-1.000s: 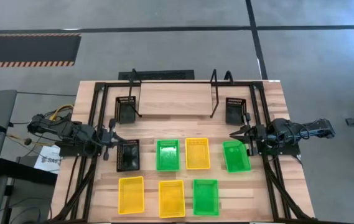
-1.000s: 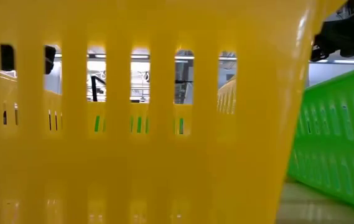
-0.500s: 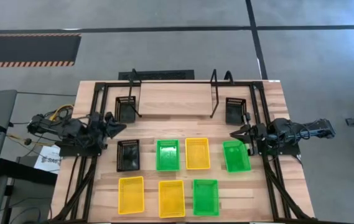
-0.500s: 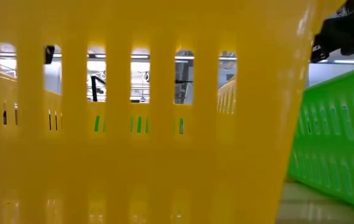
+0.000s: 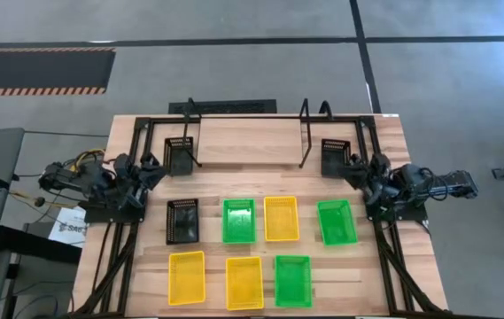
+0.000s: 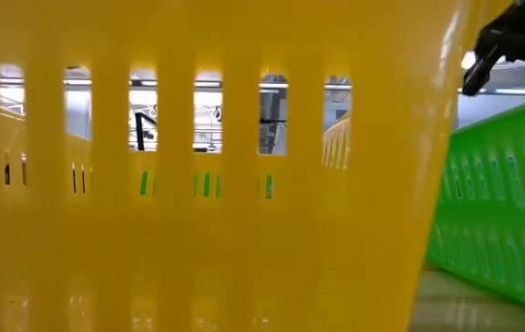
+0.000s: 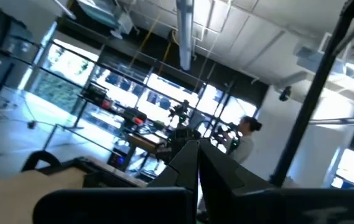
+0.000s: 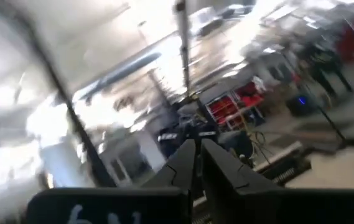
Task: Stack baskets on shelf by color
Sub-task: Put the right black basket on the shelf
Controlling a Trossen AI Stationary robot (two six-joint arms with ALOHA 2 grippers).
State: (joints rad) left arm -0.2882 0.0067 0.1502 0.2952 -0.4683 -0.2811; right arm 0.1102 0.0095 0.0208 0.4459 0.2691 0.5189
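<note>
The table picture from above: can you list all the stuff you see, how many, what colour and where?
Yellow baskets: three; two in the front row at the left and middle, one in the back row, third from the left.
Green baskets: three; two in the back row, one at the front right.
Black basket: one on the table, left end of the back row.
More black baskets: two, by the back corners.
Shelf: one, black thin tubes, over the wooden board at the back.
Table: one, light wood.
Left gripper: shut, raised at the table's left edge, holding nothing.
Right gripper: slightly open, raised at the right edge, holding nothing.
</note>
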